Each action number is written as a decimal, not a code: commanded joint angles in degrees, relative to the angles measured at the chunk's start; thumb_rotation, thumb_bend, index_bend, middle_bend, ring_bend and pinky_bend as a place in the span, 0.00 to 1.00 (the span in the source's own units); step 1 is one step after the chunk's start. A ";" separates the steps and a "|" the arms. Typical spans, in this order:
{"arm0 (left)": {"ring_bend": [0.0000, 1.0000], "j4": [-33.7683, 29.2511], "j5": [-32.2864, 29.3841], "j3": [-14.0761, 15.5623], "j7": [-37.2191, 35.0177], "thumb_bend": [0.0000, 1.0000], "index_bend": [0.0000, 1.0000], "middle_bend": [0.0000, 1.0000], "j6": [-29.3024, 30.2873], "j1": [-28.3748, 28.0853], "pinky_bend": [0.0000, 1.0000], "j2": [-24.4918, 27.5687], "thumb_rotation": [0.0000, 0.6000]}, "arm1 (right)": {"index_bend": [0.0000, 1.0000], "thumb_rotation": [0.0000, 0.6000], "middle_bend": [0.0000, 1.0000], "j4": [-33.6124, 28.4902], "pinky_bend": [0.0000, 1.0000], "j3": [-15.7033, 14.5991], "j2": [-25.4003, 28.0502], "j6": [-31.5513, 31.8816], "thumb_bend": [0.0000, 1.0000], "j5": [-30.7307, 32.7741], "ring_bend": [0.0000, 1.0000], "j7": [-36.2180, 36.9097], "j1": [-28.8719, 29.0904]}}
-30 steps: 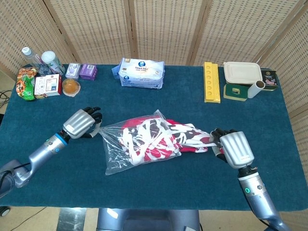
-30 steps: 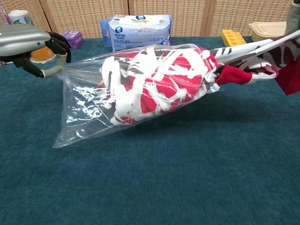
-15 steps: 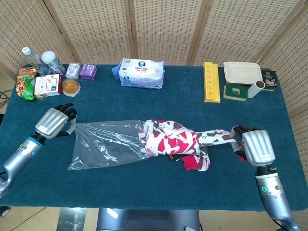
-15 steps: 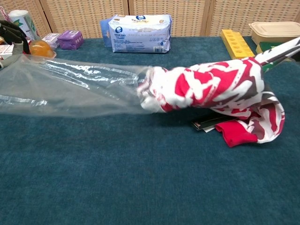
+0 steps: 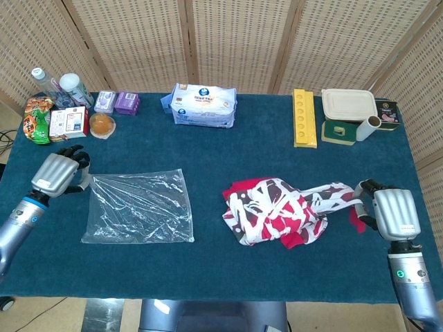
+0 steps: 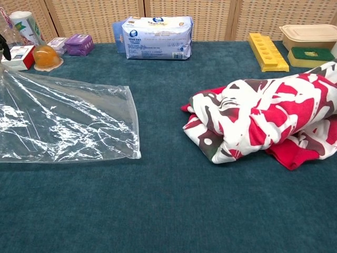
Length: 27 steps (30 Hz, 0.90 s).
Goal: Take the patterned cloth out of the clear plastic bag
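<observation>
Fingers (image 5: 82, 181) of my left hand (image 5: 57, 174) pinch one flat clear plastic bag (image 5: 138, 207), my right hand (image 5: 392, 214) grips one patterned cloth (image 5: 277, 210), both lying apart on the bench (image 5: 221, 149).

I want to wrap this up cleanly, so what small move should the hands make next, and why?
Probably just let go. The patterned cloth lies fully clear of the clear plastic bag, with bare table between them. The right hand holds the cloth's stretched end and the left hand holds the bag's corner, so opening both would finish it.
</observation>
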 commanded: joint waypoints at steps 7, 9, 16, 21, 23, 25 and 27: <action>0.00 -16.59 -7.51 -2.94 8.19 0.03 0.00 0.13 -8.38 -0.20 0.10 7.68 0.15 | 0.29 0.96 0.27 1.96 0.40 -1.33 1.20 -1.47 0.27 -1.94 0.36 2.11 -0.30; 0.00 -19.92 -9.25 -3.65 8.99 0.03 0.00 0.13 -8.61 0.46 0.09 9.45 0.01 | 0.27 0.90 0.25 2.11 0.36 -1.58 1.70 -1.46 0.22 -2.38 0.32 2.62 -0.54; 0.00 -23.89 -11.08 -4.71 10.07 0.03 0.00 0.13 -5.34 3.38 0.09 11.66 0.00 | 0.22 0.87 0.22 1.90 0.30 -2.37 3.64 -1.94 0.19 -2.67 0.28 2.55 -1.26; 0.00 -25.22 -12.01 -4.39 11.51 0.06 0.00 0.13 -4.03 5.60 0.09 12.85 0.43 | 0.20 0.88 0.20 1.64 0.27 -3.37 5.33 -2.71 0.17 -3.05 0.26 2.88 -1.88; 0.00 -25.69 -12.43 -3.93 12.81 0.05 0.00 0.13 -4.05 6.47 0.09 13.62 0.41 | 0.20 0.88 0.19 1.58 0.27 -3.77 5.79 -2.68 0.16 -3.27 0.26 2.70 -2.26; 0.00 -26.29 -12.99 -3.98 12.36 0.04 0.00 0.13 -3.54 7.43 0.09 14.06 0.36 | 0.20 0.89 0.19 1.61 0.27 -4.02 5.97 -2.30 0.15 -3.52 0.26 2.68 -2.67; 0.00 -27.78 -13.98 -4.26 10.82 0.04 0.00 0.13 -1.49 9.59 0.09 15.07 0.32 | 0.20 0.89 0.19 1.37 0.27 -4.15 6.07 -0.99 0.15 -3.87 0.26 2.73 -3.50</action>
